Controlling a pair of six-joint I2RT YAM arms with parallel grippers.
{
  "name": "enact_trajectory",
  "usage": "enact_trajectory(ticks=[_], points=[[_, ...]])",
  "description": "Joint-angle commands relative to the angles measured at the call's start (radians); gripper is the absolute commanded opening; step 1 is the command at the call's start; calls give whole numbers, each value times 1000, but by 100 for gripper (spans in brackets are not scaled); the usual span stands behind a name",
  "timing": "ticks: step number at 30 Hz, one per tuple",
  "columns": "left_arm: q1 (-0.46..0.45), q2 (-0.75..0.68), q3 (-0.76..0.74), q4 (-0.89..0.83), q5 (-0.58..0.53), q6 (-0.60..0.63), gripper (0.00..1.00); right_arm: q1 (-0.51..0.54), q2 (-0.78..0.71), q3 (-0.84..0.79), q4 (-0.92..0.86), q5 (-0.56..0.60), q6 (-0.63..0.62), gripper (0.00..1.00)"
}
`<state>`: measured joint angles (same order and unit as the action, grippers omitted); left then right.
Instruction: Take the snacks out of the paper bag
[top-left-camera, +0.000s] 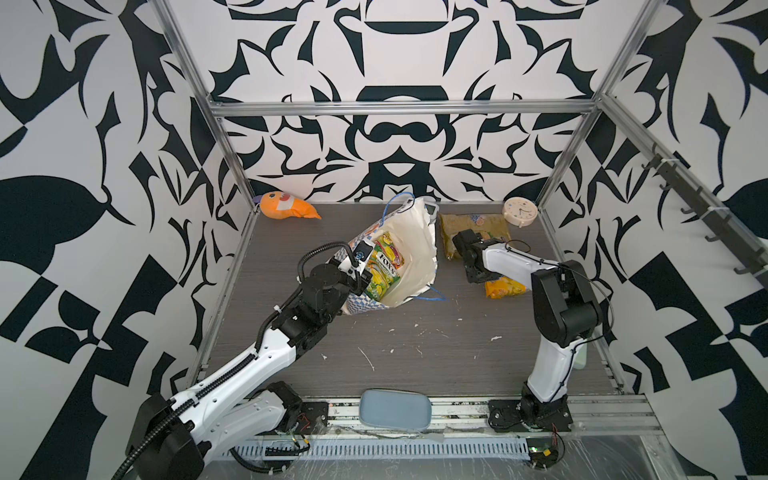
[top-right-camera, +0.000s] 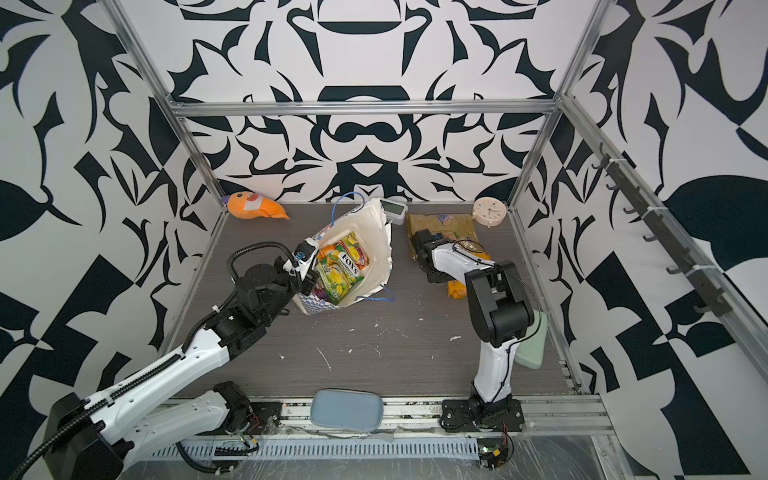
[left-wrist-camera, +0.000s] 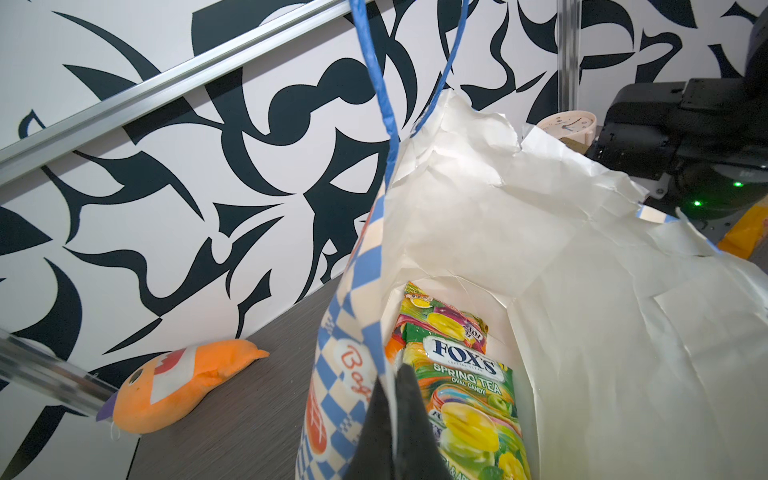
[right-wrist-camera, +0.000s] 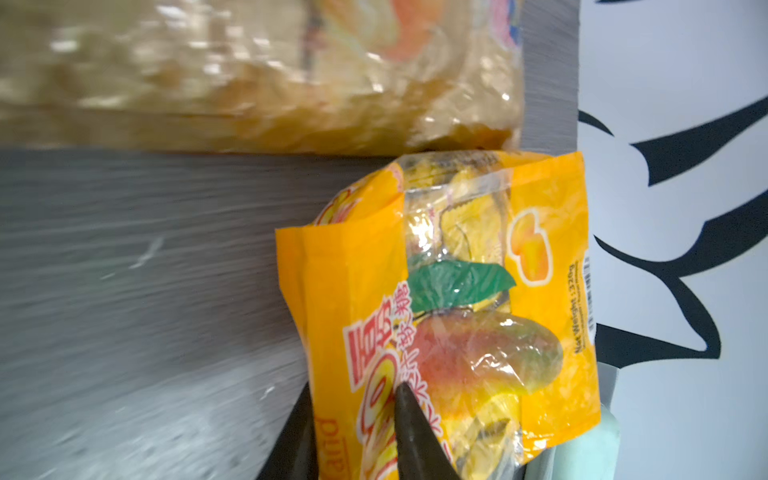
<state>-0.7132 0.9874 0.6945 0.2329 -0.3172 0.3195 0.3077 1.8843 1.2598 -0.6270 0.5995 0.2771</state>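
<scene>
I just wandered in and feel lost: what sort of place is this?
Probably a robot test booth, not a home: an aluminium frame and black-and-white patterned walls enclose one table, and two robot arms are bolted to a rail at its front edge.

An orange plush toy (top-left-camera: 286, 206) lies in the far left corner of the grey wood-grain table (top-left-camera: 415, 365). A round cream clock (top-left-camera: 519, 212) stands in the far right corner. A small white digital clock (top-right-camera: 394, 210) sits at the far edge, near the middle. A blue-grey pad (top-left-camera: 395, 408) rests on the near rail, and a pale green pad (top-right-camera: 532, 345) lies at the near right. White scraps (top-left-camera: 365, 357) dot the table.
</scene>
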Motion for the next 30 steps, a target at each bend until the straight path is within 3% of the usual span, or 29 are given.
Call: enact_trajectory(ticks=[1, 14, 19, 24, 26, 27, 28, 30], points=[[-8, -16, 27, 16, 32, 6, 0, -25, -30, -5, 40, 6, -6, 29], [-8, -32, 15, 12, 17, 2, 0, -74, -19, 34, 37, 12, -33, 28], [-8, -23, 21, 9, 22, 4, 0, -74, -127, 11, 33, -38, -58, 45], [-8, -12, 20, 23, 23, 4, 0, -74, -265, -1, 13, -114, -23, 54], [-8, -7, 20, 27, 25, 4, 0, -74, -329, -40, 13, -115, 36, 69], [-8, -7, 21, 27, 26, 4, 0, -76, -355, -66, 14, -115, 69, 91], [-8, -6, 20, 29, 26, 4, 0, -83, -379, -91, 15, -128, 96, 100], [-8, -5, 16, 38, 25, 8, 0, -115, -405, -139, 14, -197, 154, 100]])
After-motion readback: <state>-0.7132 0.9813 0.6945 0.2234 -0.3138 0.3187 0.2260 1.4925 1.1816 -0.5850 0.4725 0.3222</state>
